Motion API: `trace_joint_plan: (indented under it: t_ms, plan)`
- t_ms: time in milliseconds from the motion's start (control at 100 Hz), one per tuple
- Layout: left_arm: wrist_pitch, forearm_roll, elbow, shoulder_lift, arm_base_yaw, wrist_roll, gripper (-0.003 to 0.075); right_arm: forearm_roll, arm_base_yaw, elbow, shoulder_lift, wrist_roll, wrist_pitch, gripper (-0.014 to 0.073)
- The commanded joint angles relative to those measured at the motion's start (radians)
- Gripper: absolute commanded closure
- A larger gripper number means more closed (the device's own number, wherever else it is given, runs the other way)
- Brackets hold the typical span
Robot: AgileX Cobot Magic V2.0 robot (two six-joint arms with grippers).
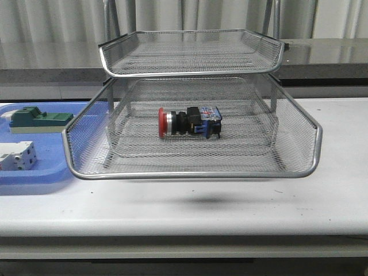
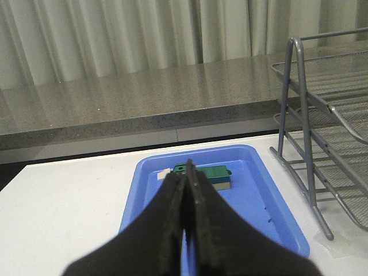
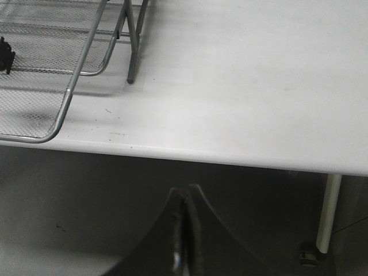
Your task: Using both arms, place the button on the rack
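Button (image 1: 190, 122) lying in rack (image 1: 192, 172) lower tier. Left claw (image 2: 185, 190), right claw (image 3: 183, 207) both closed, empty. Keep arms clear of mesh.

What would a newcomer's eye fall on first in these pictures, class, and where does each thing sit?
First, the button with its red cap, lying on its side in the lower tier of the wire rack at the table's centre. Next, the blue tray to the rack's left, holding a green block and a white-grey block.
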Motion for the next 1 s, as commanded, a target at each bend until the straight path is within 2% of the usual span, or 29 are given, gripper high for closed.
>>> trace_joint_plan:
  t_ms: [0, 130, 300, 430, 590, 760, 870, 990]
  plan:
    - [-0.085, -0.014, -0.027, 0.009, 0.001, -0.012, 0.0740, -0.007, -0.004, -0.032, 0.010, -0.003, -0.070, 0.0664]
    - [-0.085, -0.014, -0.027, 0.009, 0.001, -0.012, 0.0740, 0.040, -0.004, -0.032, 0.010, -0.003, -0.107, 0.0664]
    - [-0.085, -0.014, -0.027, 0.009, 0.001, -0.012, 0.0740, 0.121, -0.002, -0.032, 0.047, -0.046, -0.242, 0.0664]
    - [-0.085, -0.014, -0.027, 0.009, 0.001, -0.012, 0.0740, 0.239, 0.000, -0.040, 0.159, -0.253, -0.296, 0.0664]
    - [-0.085, -0.014, -0.027, 0.009, 0.001, -0.012, 0.0740, 0.470, 0.000, -0.069, 0.352, -0.508, -0.295, 0.0664]
    - [-0.085, -0.014, -0.027, 0.009, 0.001, -0.012, 0.0740, 0.719, 0.003, -0.126, 0.560, -0.823, -0.230, 0.0663]
    - [-0.085, -0.014, -0.027, 0.009, 0.001, -0.012, 0.0740, 0.817, 0.038, -0.161, 0.683, -1.024, -0.170, 0.0663]
    - [-0.085, -0.014, -0.027, 0.009, 0.001, -0.012, 0.0740, 0.846, 0.112, -0.193, 0.788, -1.117, -0.152, 0.0663]
